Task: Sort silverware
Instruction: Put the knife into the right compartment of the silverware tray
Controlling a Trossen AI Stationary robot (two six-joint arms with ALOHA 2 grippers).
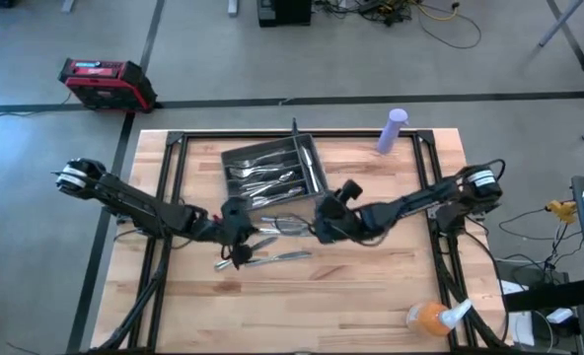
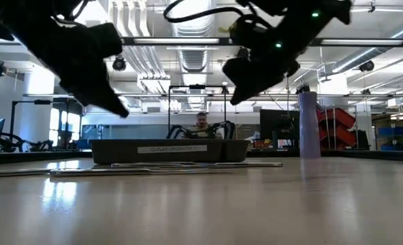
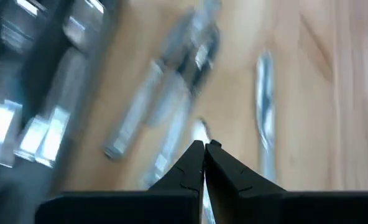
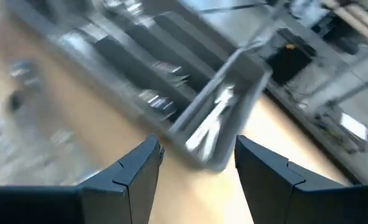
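The dark compartmented tray (image 1: pixel 272 170) lies at the table's far middle, with silverware (image 1: pixel 264 177) in its slots. More silverware lies loose on the wood just in front of it (image 1: pixel 277 225) and nearer (image 1: pixel 272 257). My left gripper (image 1: pixel 236 248) hovers above the loose pieces, shut, with a thin silver piece (image 3: pixel 200 129) showing beyond its fingertips. My right gripper (image 1: pixel 324 223) stands open near the tray's near right corner (image 4: pixel 215 155), nothing between its fingers. In the low view both grippers (image 2: pixel 113 102) (image 2: pixel 239 92) hang clear above the table. My left gripper is shut on nothing, and a slim silver piece lies on the wood beyond its two fingers (image 3: pixel 190 163). A short bright end (image 3: pixel 200 129) shows past the fingertips, and a pale strip shows in the slit between them. The fingers slant down from the table's left. Which utensil it is cannot be told.
A purple bottle (image 1: pixel 395 130) stands at the table's far right, and an orange spray bottle (image 1: pixel 432 316) lies near the front right corner. A person (image 2: pixel 201 122) sits beyond the table behind the tray. Bare wood lies toward the near edge.
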